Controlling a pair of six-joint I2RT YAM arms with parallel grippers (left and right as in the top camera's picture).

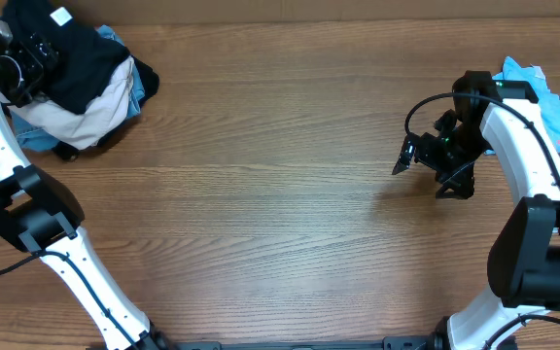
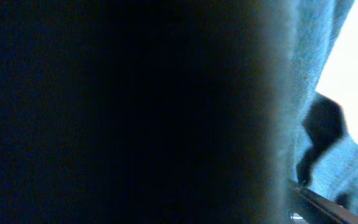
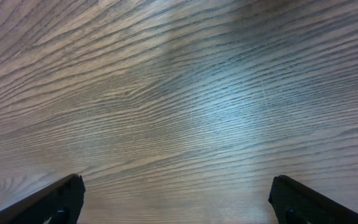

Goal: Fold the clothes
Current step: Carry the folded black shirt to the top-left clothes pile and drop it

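The black T-shirt (image 1: 78,60) lies crumpled on top of a pile of clothes at the table's far left corner, its small white neck label (image 1: 61,16) facing up. My left gripper (image 1: 25,60) is pressed into the shirt's left side. The left wrist view is almost filled by dark black fabric (image 2: 104,112), and only one jaw shows there, at the lower right. My right gripper (image 1: 428,173) hovers over bare wood at the right, far from the shirt. Its fingers are wide open and empty in the right wrist view (image 3: 176,190).
Cream trousers (image 1: 87,122) and a blue garment (image 1: 145,83) lie under the black shirt in the pile. Blue cloth (image 2: 309,62) shows at the right of the left wrist view. A light blue tee (image 1: 557,102) lies at the table's right edge behind my right arm.
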